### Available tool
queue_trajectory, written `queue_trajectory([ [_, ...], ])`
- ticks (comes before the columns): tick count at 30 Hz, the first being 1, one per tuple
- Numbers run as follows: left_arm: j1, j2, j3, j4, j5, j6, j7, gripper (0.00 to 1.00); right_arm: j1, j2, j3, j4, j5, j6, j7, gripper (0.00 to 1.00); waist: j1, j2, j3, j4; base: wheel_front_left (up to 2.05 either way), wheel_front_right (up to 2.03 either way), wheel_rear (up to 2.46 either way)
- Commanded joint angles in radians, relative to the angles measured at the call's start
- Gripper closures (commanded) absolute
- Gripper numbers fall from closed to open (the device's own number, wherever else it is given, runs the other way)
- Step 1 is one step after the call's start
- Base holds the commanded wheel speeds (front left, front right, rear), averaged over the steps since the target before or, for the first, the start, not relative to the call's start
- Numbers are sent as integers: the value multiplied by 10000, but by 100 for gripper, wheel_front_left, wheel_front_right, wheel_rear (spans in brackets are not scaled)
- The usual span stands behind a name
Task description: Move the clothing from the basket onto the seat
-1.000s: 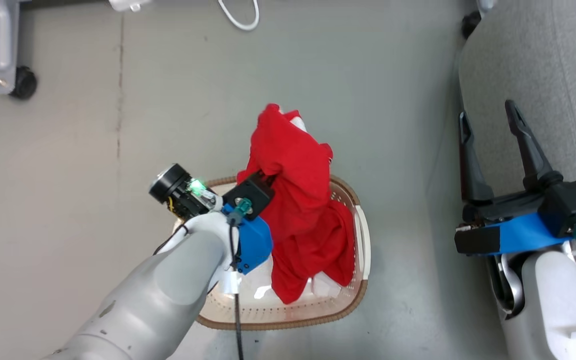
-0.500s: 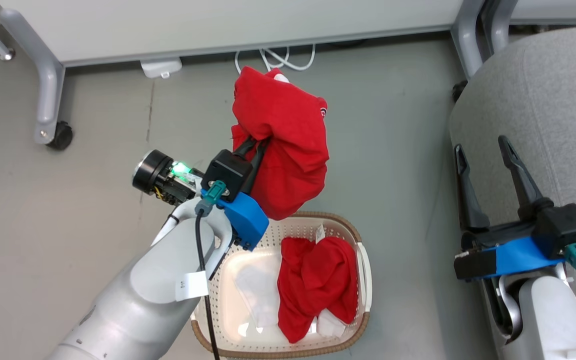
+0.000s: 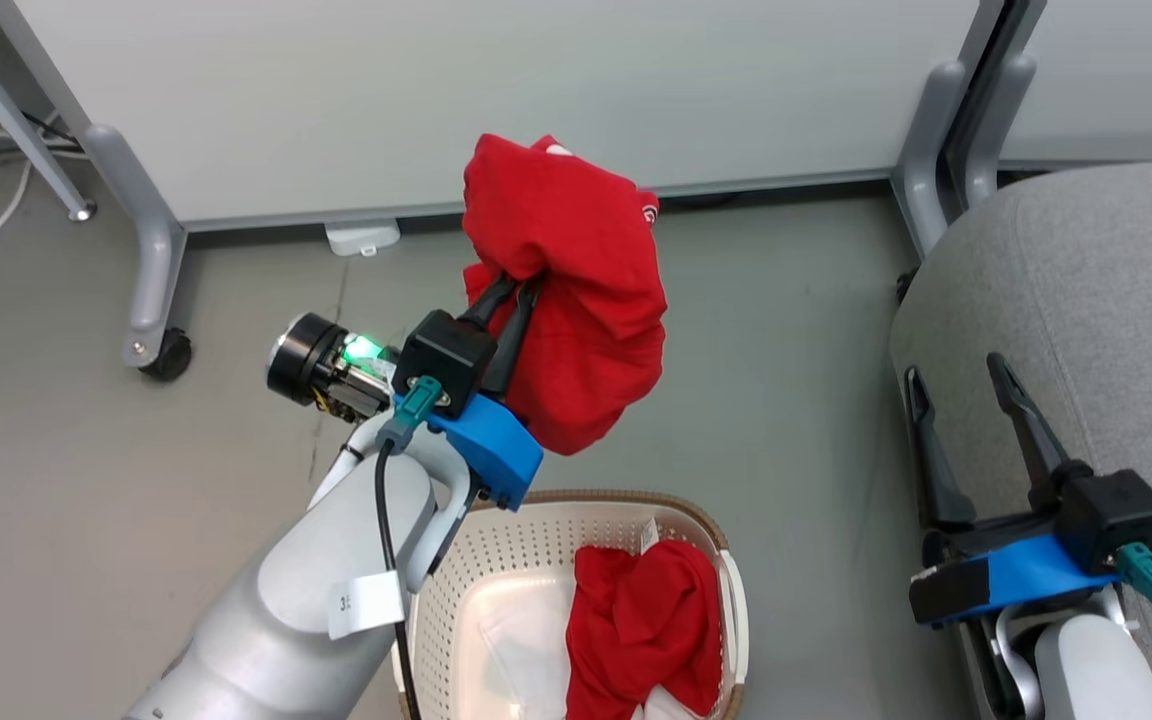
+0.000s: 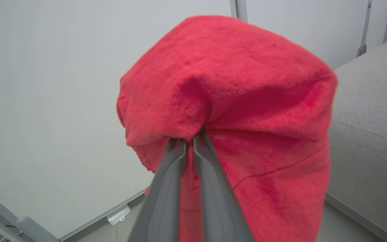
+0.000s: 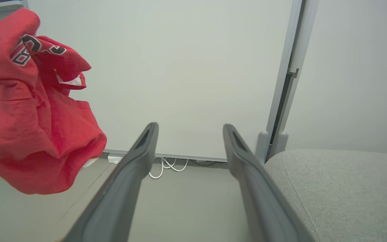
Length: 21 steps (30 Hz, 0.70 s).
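Left pincer [image 3: 519, 286] pinching red garment [image 3: 576, 250], tips buried inside, right pincer [image 3: 954, 368] wide, basket [image 3: 536, 545] cropped

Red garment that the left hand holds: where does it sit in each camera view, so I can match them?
Head view: red garment upper centre.
Left wrist view: centre, bunched on the left hand.
Right wrist view: left edge.
Shared landmark: grey seat, right side in all three.
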<state>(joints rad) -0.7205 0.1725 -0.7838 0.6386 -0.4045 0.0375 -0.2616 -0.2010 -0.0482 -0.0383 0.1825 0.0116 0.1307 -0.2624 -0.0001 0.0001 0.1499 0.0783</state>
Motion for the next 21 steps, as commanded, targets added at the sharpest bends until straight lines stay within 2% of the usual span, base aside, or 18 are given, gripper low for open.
queue_trajectory([
  [1,137,-10,77,-67,37,-4,-50,100,211,-40,2,44,51,1,-39,0,1,-1,-226,47,0,0,0],
  [12,673,30,115,-129,-16,-79,-51,100,751,-40,132,101,261,3,-39,0,1,-1,-898,68,0,0,0],
  [21,824,54,54,-175,-41,-132,-51,100,829,-40,816,-50,480,1,-39,0,1,-1,-1040,65,0,0,0],
])
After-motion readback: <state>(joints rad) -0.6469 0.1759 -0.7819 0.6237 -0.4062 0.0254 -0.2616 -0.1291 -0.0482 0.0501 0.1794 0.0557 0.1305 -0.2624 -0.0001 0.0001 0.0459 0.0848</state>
